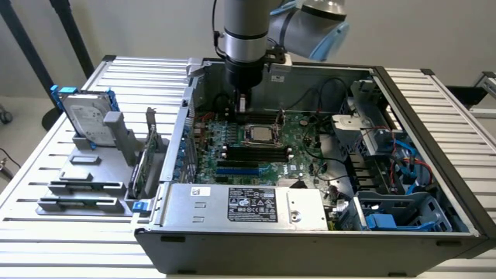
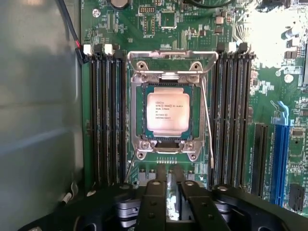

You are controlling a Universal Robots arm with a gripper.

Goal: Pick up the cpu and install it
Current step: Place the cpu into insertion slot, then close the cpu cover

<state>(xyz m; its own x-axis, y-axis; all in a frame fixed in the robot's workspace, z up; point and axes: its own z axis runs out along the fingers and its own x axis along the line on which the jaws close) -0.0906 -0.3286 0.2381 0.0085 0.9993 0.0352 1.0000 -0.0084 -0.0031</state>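
Hand [image 2: 168, 171]: narrow, the two fingers [image 2: 153, 202] close together with a slim gap; I can make out nothing held between them.
Hand's place: low inside the case [image 1: 310, 247], just beside the socket and apart from the chip.
Cpu [image 2: 167, 113]: lies flat in the socket, silver top up, not in the hand's grip.
Socket frame [image 2: 136, 120]: rings the cpu; the load plate [image 2: 168, 60] seems to be raised on the side away from the hand, and a wire lever [image 2: 208, 120] runs alongside.
Memory slots [image 2: 103, 120]: flank the socket closely on both sides.
Step, as I judge it: the cpu is seated, but the retention looks unfinished.
Doing it well: move straight with no sideways drag; the cpu should sit level on all four sides.
Risk: snagging the wire lever or tilting the cpu.
Desk [image 1: 31, 232]: carries the case.
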